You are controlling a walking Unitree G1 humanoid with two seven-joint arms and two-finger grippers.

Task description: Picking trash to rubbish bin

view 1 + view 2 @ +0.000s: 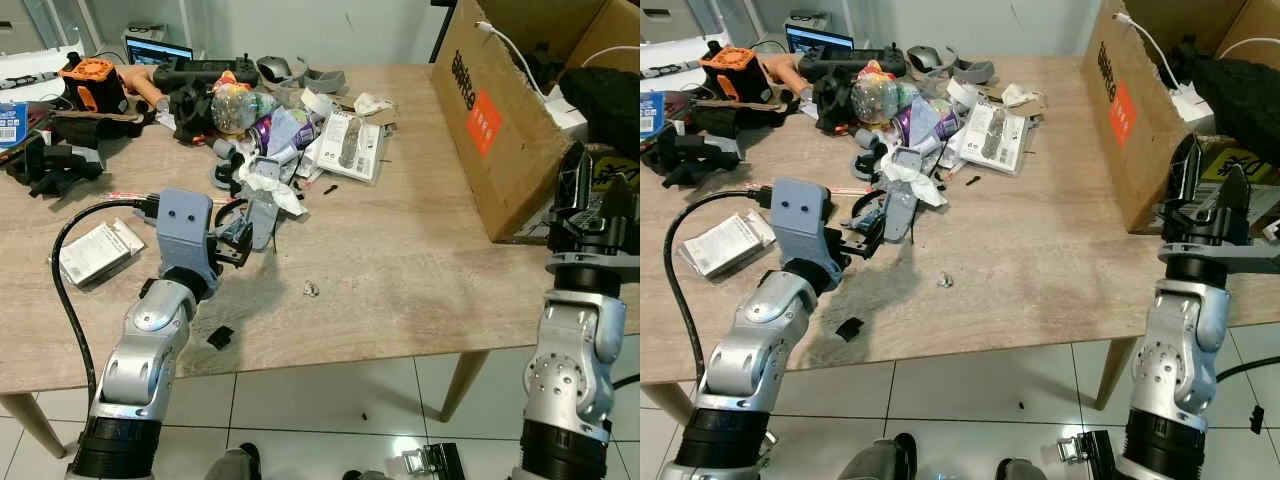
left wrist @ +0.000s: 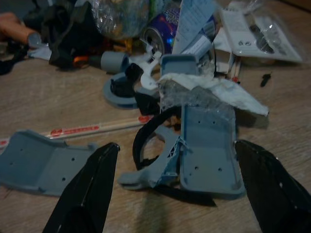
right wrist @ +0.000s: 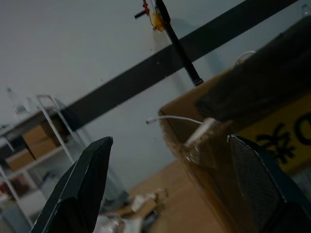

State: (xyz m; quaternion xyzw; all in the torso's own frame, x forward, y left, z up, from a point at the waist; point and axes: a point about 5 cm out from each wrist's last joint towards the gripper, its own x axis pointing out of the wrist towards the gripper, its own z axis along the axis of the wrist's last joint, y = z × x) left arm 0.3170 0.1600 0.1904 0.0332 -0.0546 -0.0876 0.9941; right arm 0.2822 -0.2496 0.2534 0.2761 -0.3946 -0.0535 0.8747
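the left gripper [image 2: 172, 194] has its fingers spread wide and empty just short of the grey plastic shell [image 2: 206, 143] at mid-frame on the counter [image 1: 420, 260] — light, stiff, slick-looking, best pinched across its raised rim — while the right gripper [image 1: 595, 205], also splayed and empty, hangs beside the cardboard box [image 1: 500, 130].

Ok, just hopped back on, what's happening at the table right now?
The left pincer is open and reaching low over the wooden table toward a grey plastic piece at the near edge of the trash pile, not yet gripping it. Crumpled white paper lies on that piece. The right pincer is open and raised beside the cardboard box, holding nothing.
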